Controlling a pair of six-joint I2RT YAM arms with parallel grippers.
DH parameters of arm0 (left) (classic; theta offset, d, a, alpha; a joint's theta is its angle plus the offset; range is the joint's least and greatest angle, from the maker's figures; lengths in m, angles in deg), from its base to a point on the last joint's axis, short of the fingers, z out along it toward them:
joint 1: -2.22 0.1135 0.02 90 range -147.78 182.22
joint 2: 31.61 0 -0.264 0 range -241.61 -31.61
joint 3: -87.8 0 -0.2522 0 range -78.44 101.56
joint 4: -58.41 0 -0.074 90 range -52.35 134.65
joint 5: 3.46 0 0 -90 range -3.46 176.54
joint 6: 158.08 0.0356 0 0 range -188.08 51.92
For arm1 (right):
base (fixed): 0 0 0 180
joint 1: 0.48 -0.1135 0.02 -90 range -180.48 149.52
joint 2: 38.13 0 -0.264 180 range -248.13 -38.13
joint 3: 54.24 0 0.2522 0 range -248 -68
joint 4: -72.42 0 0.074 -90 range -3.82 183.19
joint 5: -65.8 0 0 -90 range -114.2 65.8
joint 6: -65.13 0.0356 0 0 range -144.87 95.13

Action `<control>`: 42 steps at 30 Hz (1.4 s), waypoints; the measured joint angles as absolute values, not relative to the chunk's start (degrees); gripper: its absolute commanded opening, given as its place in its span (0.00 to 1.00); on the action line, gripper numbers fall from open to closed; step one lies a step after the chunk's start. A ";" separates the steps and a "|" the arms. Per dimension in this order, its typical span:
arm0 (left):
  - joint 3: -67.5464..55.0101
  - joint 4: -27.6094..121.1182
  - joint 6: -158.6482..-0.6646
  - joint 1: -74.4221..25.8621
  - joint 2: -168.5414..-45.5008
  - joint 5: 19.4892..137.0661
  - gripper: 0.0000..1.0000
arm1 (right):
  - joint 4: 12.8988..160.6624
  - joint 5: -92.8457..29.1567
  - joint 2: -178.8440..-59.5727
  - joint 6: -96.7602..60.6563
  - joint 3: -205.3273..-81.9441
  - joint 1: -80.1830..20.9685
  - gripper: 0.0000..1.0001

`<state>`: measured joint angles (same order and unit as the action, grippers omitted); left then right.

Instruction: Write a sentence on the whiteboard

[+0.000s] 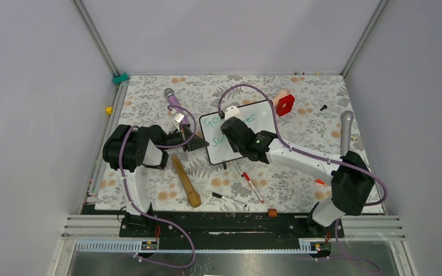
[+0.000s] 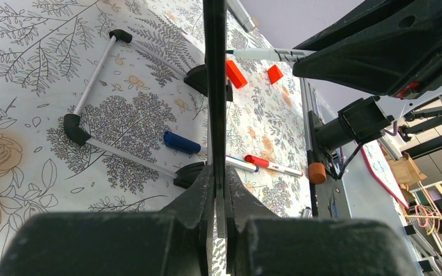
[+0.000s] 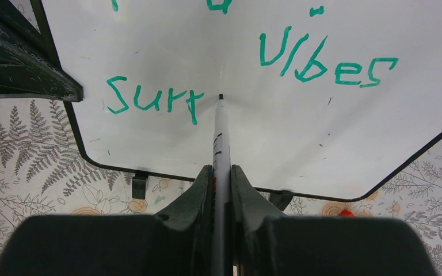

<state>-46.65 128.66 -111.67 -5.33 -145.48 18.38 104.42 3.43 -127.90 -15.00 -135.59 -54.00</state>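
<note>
The whiteboard (image 1: 263, 115) stands tilted in the middle of the floral mat. My left gripper (image 1: 197, 141) is shut on its left edge, seen edge-on in the left wrist view (image 2: 214, 86), with the jaws (image 2: 215, 178) pressed on the frame. My right gripper (image 1: 233, 123) is over the board and shut on a white marker (image 3: 221, 132). The marker tip touches the board (image 3: 322, 132) just right of the green letters. The sentence (image 3: 155, 100) reads "Surf" on the lower line, and "Vibes" (image 3: 328, 60) on the upper line. The upper line's start is cut off.
A wooden pin (image 1: 185, 181) lies near the left arm. Loose markers (image 1: 253, 187) and a black pen (image 1: 228, 199) lie in front of the board. A red block (image 1: 285, 105) and two microphones (image 1: 172, 98) (image 1: 346, 132) lie at the back and right.
</note>
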 measured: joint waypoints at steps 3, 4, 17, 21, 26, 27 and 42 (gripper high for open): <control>-46.65 128.64 -111.69 -5.33 -145.48 18.38 0.03 | 104.51 3.61 -128.58 -15.00 -136.01 -54.00 0.00; -46.65 128.66 -111.71 -5.33 -145.48 18.38 0.03 | 104.75 3.65 -128.78 -15.00 -136.34 -54.00 0.00; -46.65 128.64 -111.82 -5.33 -145.48 18.38 0.03 | 105.28 2.39 -129.15 -15.52 -137.17 -54.00 0.00; -46.65 128.64 -111.82 -5.33 -145.48 18.38 0.03 | 105.74 1.62 -129.15 -15.68 -137.17 -54.00 0.00; -46.65 128.64 -111.80 -5.33 -145.48 18.38 0.03 | 106.81 1.12 -129.15 -15.65 -137.17 -54.00 0.00; -46.65 128.66 -111.80 -5.33 -145.48 18.38 0.03 | 106.94 1.12 -129.15 -15.65 -137.17 -54.00 0.00; -46.65 128.64 -111.82 -5.33 -145.48 18.38 0.03 | 107.77 1.86 -129.17 -15.65 -137.15 -53.60 0.00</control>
<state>-46.65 128.64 -111.82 -5.33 -145.48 18.38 107.77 1.86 -129.17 -15.65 -137.15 -53.60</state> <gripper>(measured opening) 0.047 0.155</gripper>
